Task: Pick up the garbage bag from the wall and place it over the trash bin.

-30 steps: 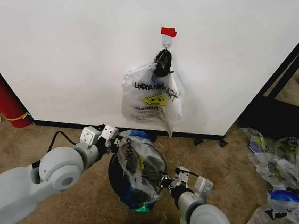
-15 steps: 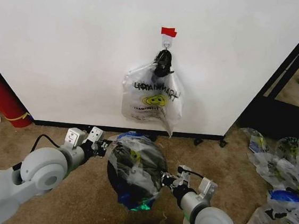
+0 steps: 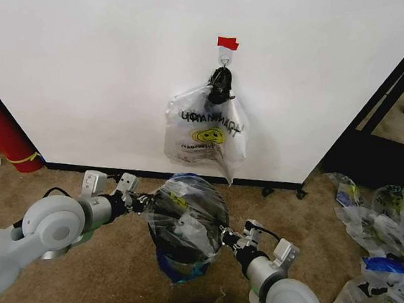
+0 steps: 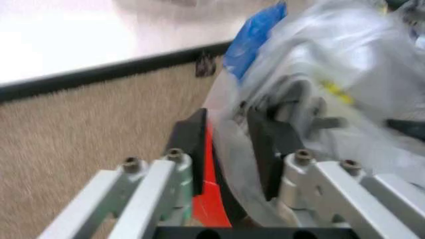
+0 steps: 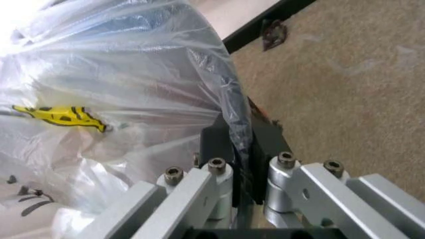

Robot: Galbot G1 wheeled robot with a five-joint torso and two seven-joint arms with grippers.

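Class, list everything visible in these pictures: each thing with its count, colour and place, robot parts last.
garbage bag: one, translucent whitish with blue, stretched over the bin.
trash bin: one, black, on the carpet below the wall.
wall: one, white, black baseboard, behind.
hanging bag: one, clear with dark lettering, on the wall hook.
red tape: one strip, above the hook.
loose bags: several, whitish, floor at right.
left gripper: opening at the bag's left edge.
right gripper: shut on its right edge.

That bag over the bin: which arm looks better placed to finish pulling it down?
Neither clearly. The left pincer and right pincer are both at the garbage bag, stretched over the trash bin from opposite sides.
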